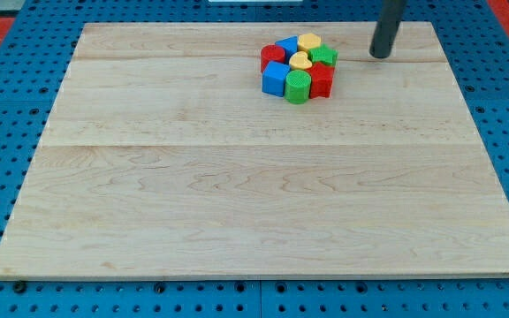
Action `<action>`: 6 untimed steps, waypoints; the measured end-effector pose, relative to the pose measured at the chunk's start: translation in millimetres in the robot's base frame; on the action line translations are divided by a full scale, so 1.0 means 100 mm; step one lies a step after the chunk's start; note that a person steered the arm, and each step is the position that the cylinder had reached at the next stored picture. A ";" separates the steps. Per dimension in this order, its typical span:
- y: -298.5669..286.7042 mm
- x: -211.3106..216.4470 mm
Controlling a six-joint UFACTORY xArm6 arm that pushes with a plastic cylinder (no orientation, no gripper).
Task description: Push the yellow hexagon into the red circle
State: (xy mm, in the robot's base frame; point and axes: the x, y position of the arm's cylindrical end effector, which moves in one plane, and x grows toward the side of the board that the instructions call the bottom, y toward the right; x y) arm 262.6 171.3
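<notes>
My tip (380, 55) is a plain rod end with no claw, so nothing opens or pinches. It sits near the view's top edge of the wooden board (237, 203), off to the right of the blocks, not touching them. The yellow hexagon (308, 41) is at the top of a tight bunch. The red circle (272, 57) is on the bunch's left side. Most of the board below is open.
</notes>
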 end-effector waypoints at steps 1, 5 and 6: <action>-0.56 -0.19; -1.23 -0.19; -1.55 -0.08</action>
